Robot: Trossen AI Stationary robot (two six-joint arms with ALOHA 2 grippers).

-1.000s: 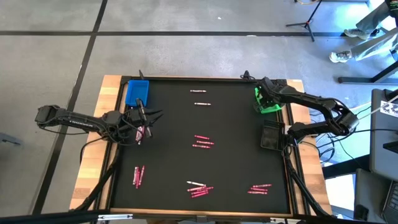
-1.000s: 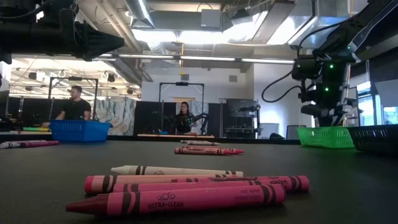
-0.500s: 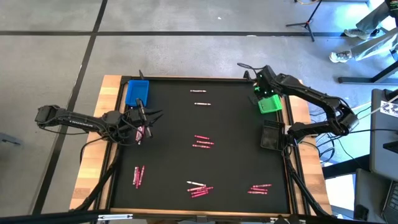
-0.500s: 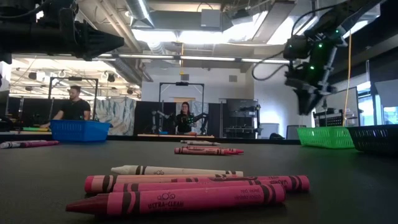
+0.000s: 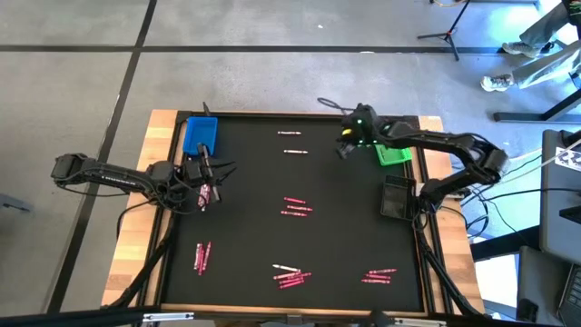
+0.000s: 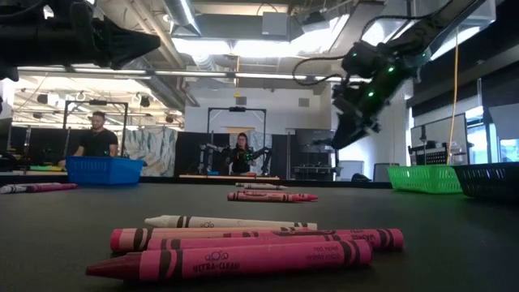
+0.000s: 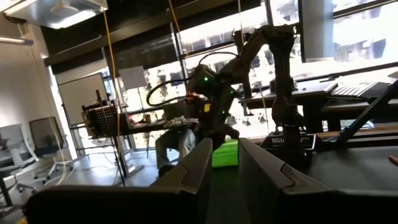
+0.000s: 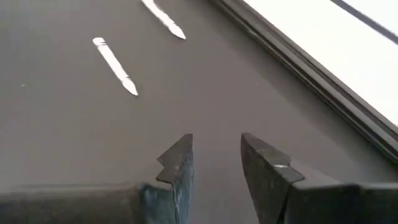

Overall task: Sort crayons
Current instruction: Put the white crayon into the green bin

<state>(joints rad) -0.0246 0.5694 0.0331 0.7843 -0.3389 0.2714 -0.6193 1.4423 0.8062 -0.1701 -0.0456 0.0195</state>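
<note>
Ahead of my right gripper [image 8: 216, 163], jaws narrowly parted and empty, two pale crayons [image 8: 115, 65] lie pointing towards it, nearer me than the left gripper [image 5: 207, 168].

Grey floor [image 5: 272, 82], ceiling lights [image 6: 268, 45]

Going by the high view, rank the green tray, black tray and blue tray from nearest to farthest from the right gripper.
From the right gripper:
1. Green tray, just beside it, toward the table's right edge.
2. Black tray, right side, nearer the front.
3. Blue tray, far left corner.
</note>
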